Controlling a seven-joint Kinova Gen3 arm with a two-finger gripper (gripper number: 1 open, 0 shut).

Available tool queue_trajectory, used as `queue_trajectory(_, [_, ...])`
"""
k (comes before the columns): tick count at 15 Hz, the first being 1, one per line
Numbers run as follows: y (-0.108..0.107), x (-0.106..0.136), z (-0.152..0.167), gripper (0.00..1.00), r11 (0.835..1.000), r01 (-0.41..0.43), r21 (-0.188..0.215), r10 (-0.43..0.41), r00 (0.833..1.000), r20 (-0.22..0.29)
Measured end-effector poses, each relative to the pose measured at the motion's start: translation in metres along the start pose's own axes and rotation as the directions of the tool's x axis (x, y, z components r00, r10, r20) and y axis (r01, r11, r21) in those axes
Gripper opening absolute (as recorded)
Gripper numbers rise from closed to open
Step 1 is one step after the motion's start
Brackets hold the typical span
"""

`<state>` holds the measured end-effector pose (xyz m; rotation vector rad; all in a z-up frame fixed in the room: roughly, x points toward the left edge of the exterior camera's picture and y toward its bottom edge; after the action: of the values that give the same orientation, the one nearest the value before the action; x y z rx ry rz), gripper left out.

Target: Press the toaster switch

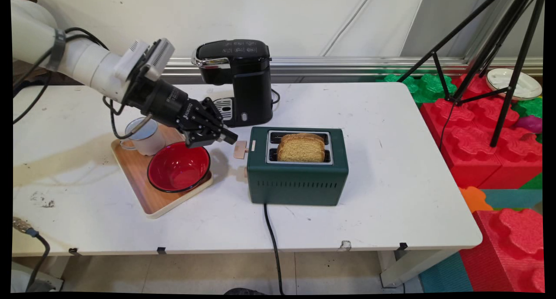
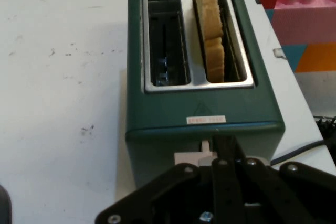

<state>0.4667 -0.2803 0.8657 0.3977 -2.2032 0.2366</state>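
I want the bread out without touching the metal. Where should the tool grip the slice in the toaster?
Grip the bread slice by its top edge, coming straight down from above. It stands upright in one slot of the green toaster, and only that upper part rises clear of the slot; close across its flat faces.

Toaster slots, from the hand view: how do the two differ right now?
The toaster has two slots. The slot on the hand view's right holds a slice of toasted bread standing on edge and sticking up above the top; the slot on its left is empty, its inner wire guides showing. Both are long, narrow openings side by side in the same silver top plate.
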Motion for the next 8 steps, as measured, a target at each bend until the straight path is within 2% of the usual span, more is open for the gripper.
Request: queue_trajectory(8, [-0.005,-0.009,0.025,0.00,1.000,0.027,0.011,-0.027,0.999,0.023])
